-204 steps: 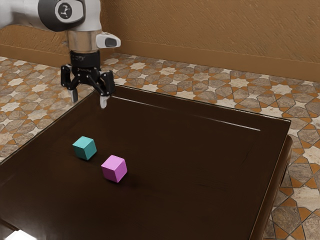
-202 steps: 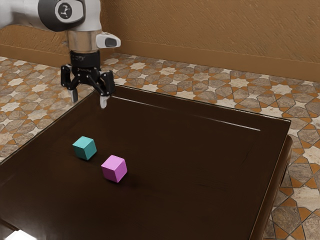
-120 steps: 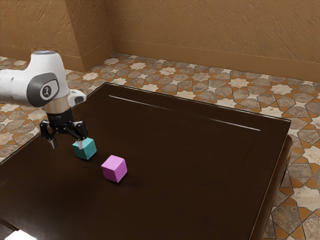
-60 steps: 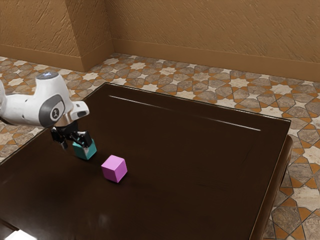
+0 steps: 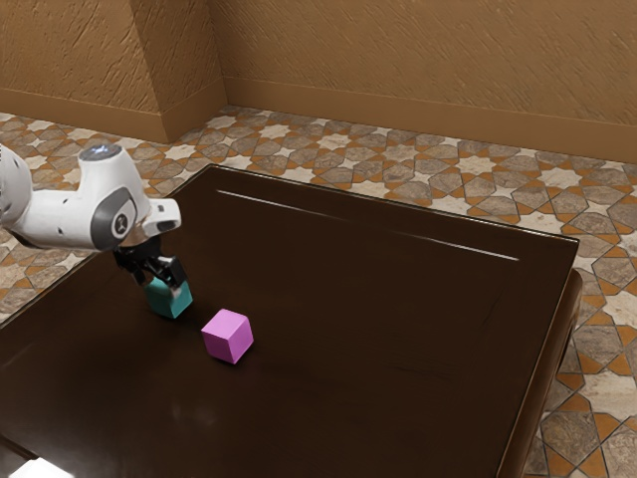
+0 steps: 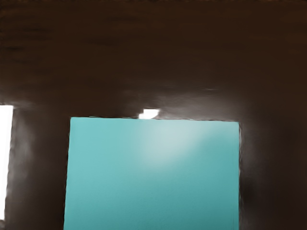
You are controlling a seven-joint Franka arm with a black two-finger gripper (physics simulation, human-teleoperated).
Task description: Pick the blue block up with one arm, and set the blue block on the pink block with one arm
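Dark brown, glossy table (image 5: 398, 329) with a raised rim along its far and right edges, spanning the exterior view from the lower left to the right edge. Two cubes on the tabletop, both in the left half of the frame. Blue block (image 5: 170, 303), teal in shade, left of centre. Pink block (image 5: 228, 336) just to its lower right, near but apart, one corner turned toward the camera. In the wrist view, the same dark table (image 6: 153, 57) around the blue block (image 6: 152, 175), with a small bright glint at the block's edge.
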